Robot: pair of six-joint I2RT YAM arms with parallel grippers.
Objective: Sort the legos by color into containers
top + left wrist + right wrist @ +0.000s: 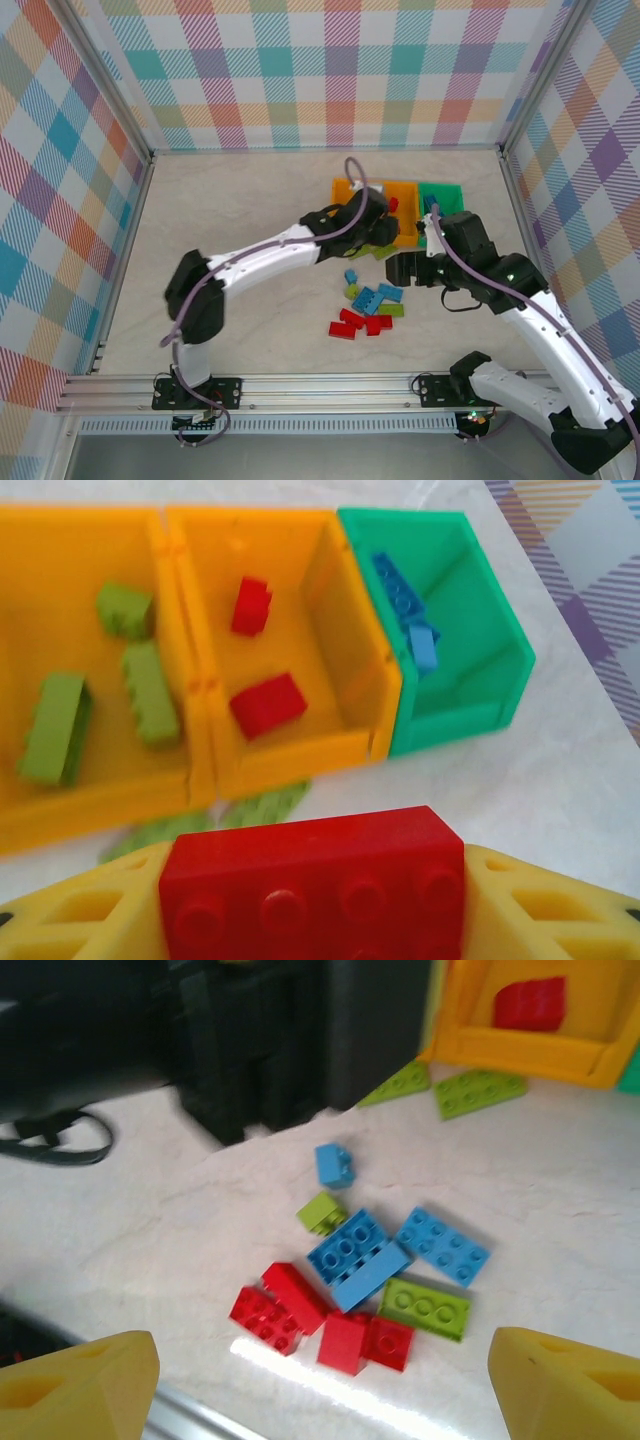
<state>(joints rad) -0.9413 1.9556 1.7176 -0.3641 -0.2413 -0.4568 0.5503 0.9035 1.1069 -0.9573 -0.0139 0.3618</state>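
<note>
In the left wrist view my left gripper [312,905] is shut on a red lego brick [312,865], studs facing the camera, held just short of the three containers. The left orange bin [100,792] holds three lime green legos [150,692]. Two red legos [267,704] lie in the middle orange bin [300,757]. The green bin [462,723] has light blue legos [405,605] inside. From above, the left gripper [378,228] hovers by the bins. My right gripper [325,1390] is open above a loose pile of red [290,1300], blue [355,1257] and green [424,1307] legos.
Two flat lime green plates [480,1090] lie on the table in front of the orange bins. The left arm's dark body [250,1040] looms over the far side of the pile. A metal rail [300,385] runs along the near table edge, and checked walls enclose the table.
</note>
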